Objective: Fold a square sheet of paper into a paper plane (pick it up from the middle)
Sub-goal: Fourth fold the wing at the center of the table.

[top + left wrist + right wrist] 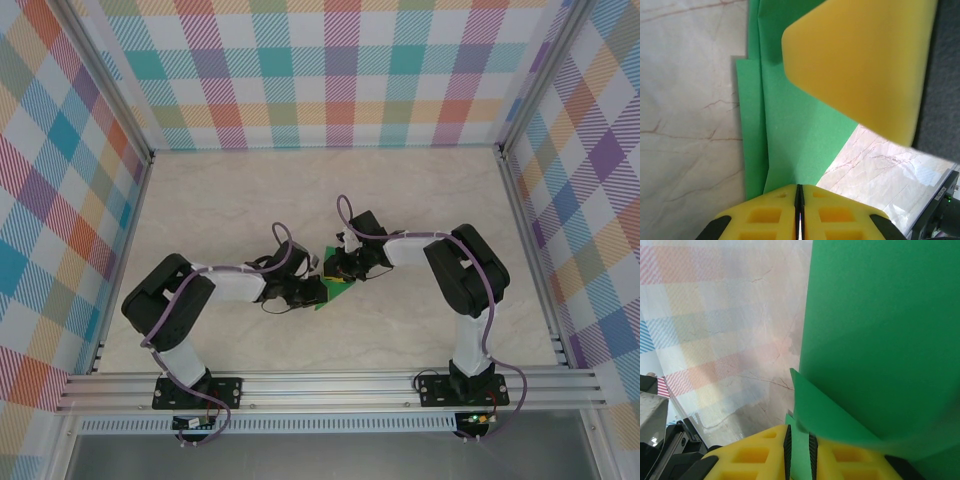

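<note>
The green sheet of paper (338,292) lies folded in overlapping layers on the marble table top between my two arms. My left gripper (318,292) is shut, its yellow tips (800,192) meeting the near edge of the paper (790,125); no green shows between its jaws. From the other side my right gripper (342,272) is partly open at the paper, and a strip of green runs between its pads (799,440) while a large flap (880,340) rises in front of it. One yellow finger of the right gripper (865,65) hangs over the sheet in the left wrist view.
The marble table top (250,200) is enclosed by checked walls (330,70) at the back and both sides. An aluminium rail (330,385) with both arm bases runs along the near edge. The two grippers work almost touching each other.
</note>
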Controlling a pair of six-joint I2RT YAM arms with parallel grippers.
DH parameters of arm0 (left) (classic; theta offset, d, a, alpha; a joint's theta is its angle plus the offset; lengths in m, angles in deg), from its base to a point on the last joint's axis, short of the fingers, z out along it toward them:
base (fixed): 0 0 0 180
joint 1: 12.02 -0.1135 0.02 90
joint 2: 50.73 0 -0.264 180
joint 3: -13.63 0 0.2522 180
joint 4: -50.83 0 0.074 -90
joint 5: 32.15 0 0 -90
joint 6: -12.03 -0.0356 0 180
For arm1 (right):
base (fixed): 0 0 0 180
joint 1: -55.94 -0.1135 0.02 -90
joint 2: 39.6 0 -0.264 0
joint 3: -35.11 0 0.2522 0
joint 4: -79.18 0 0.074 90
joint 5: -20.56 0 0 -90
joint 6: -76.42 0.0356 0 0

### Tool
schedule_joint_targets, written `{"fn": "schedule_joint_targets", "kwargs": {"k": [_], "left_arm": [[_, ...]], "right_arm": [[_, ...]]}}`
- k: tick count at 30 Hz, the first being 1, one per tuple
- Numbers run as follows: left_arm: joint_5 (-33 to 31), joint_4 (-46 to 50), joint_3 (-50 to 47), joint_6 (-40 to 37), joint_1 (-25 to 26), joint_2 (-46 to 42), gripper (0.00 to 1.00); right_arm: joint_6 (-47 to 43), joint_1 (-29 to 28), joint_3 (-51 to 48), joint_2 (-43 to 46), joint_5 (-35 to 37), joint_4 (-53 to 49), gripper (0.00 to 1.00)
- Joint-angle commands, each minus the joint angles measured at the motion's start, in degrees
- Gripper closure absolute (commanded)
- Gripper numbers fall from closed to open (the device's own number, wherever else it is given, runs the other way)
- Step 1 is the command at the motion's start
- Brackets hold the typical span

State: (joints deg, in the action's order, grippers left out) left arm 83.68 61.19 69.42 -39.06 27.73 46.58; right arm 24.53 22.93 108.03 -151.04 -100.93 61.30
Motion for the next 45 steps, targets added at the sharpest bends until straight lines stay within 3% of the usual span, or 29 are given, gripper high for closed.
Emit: {"fn": "schedule_joint_targets", "kwargs": {"k": [1, 15, 25, 35, 45], "left_arm": [[-0.9, 7.7, -3.8, -1.1, 0.3, -1.4, 0.89], [-1.1, 9.8, -6.8, 0.0, 0.1, -4.8, 0.89], [-4.6, 9.6, -1.0, 0.6, -0.2, -13.3, 0.89], [-2.4, 1.0, 6.1, 2.3, -0.3, -1.5, 0.89], [-6.6, 2.4, 5.6, 1.2, -0.3, 4.4, 0.93]], "right_arm": [[-1.5, 0.4, -2.1, -2.6, 6.3, -7.1, 0.8], [-1.7, 0.5, -2.3, -2.6, 6.4, -7.3, 0.8], [-0.9, 0.6, -1.8, -2.4, 6.3, -6.9, 0.79], [0.5, 0.6, -1.7, -2.6, 5.4, -6.1, 0.79], [1.2, 0.8, -1.1, -2.5, 3.9, -5.7, 0.79]]}}
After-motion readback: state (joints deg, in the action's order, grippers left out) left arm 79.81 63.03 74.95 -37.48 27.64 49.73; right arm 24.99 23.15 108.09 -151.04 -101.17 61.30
